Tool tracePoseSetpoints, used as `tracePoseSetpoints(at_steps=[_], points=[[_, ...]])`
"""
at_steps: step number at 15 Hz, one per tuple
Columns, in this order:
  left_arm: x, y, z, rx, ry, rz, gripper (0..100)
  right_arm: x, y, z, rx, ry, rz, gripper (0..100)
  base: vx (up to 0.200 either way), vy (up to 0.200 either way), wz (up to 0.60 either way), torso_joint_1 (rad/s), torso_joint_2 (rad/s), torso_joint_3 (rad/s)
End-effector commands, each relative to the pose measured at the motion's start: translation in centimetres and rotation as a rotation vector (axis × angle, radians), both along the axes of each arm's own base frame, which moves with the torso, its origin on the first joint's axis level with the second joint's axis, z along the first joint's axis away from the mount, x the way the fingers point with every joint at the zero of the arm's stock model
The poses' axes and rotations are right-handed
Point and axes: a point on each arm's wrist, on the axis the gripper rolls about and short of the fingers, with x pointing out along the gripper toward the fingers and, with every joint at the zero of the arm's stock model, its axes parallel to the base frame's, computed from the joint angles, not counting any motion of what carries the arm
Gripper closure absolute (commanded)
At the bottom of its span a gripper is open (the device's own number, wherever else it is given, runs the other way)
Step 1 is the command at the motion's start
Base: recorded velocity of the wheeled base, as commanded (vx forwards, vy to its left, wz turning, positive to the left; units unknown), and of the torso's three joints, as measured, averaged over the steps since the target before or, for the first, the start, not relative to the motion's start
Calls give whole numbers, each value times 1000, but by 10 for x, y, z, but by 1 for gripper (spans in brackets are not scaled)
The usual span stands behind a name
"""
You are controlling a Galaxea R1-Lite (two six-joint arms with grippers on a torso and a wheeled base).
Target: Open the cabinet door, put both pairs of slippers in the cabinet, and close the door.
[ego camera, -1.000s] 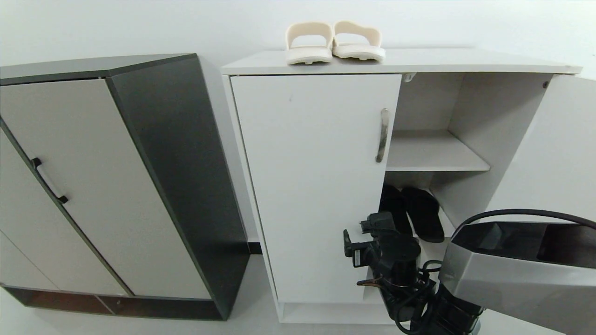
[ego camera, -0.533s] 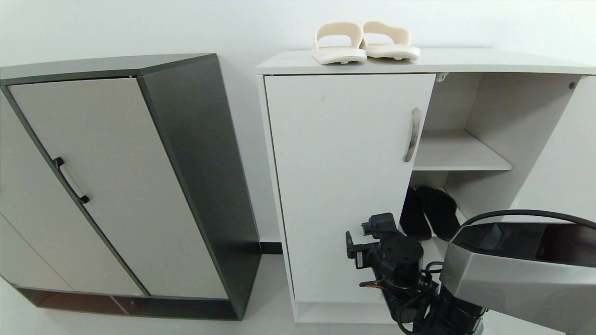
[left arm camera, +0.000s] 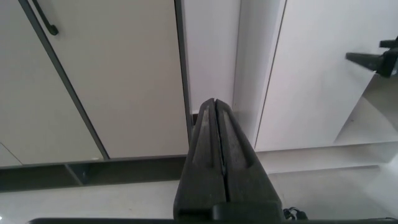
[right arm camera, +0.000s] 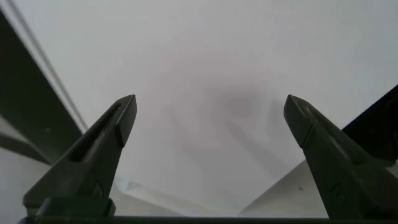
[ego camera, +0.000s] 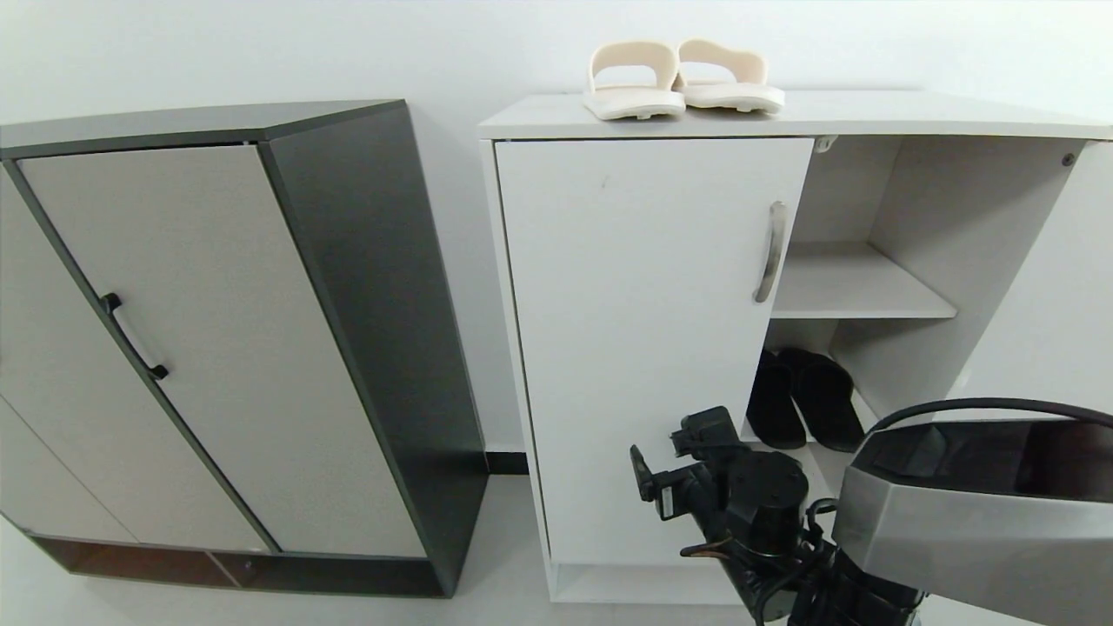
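A pair of beige slippers (ego camera: 683, 80) rests on top of the white cabinet (ego camera: 913, 111). Its left door (ego camera: 643, 348) with a metal handle (ego camera: 767, 252) is closed; its right door (ego camera: 1043, 287) stands swung open. A pair of black slippers (ego camera: 804, 398) lies on the lower shelf inside, under a bare upper shelf (ego camera: 856, 291). My right gripper (ego camera: 665, 452) hangs low in front of the closed left door, open and holding nothing; its wrist view faces the white door (right arm camera: 211, 74) between the spread fingers (right arm camera: 99, 149). My left gripper (left arm camera: 214, 109) is shut and holds nothing, low before the gap between the two cabinets.
A dark grey cabinet (ego camera: 365, 287) with a beige door and black handle (ego camera: 130, 335) stands to the left of the white one, a narrow gap between them. Pale floor (ego camera: 487, 600) lies in front. The open right door juts out at the far right.
The head camera turned, shifting the whole picture to the right. My right gripper has drifted a little left in front of the closed door.
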Motion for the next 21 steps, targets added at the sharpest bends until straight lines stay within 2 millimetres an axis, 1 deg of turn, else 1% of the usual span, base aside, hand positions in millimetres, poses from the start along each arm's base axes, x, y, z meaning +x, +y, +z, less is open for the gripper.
tracePoseSetpoints(at_steps=[1,2,4,6,7,8,9,12,19,21], points=[[0,0,0,0,2,0,100,-19,-3,26,30,-29,44,0,0,0,0,0,0,0],[0,0,0,0,2,0,100,-24,-6,27,24,-19,87,0,0,0,0,0,0,0],[0,0,0,0,2,0,100,-25,-7,34,40,-33,99,0,0,0,0,0,0,0],[0,0,0,0,2,1,100,-31,-11,56,68,-63,105,0,0,0,0,0,0,0],[0,0,0,0,2,0,100,-39,-11,65,68,-48,122,0,0,0,0,0,0,0],[0,0,0,0,2,1,100,-44,-12,68,65,-36,131,0,0,0,0,0,0,0],[0,0,0,0,2,0,100,-49,-12,66,50,-13,153,0,0,0,0,0,0,0],[0,0,0,0,2,0,100,-49,-12,60,37,1,154,0,0,0,0,0,0,0],[0,0,0,0,2,0,100,-50,-12,59,30,4,168,0,0,0,0,0,-9,-5],[0,0,0,0,2,0,100,-50,-12,59,28,3,170,0,0,0,0,2,-212,-261]])
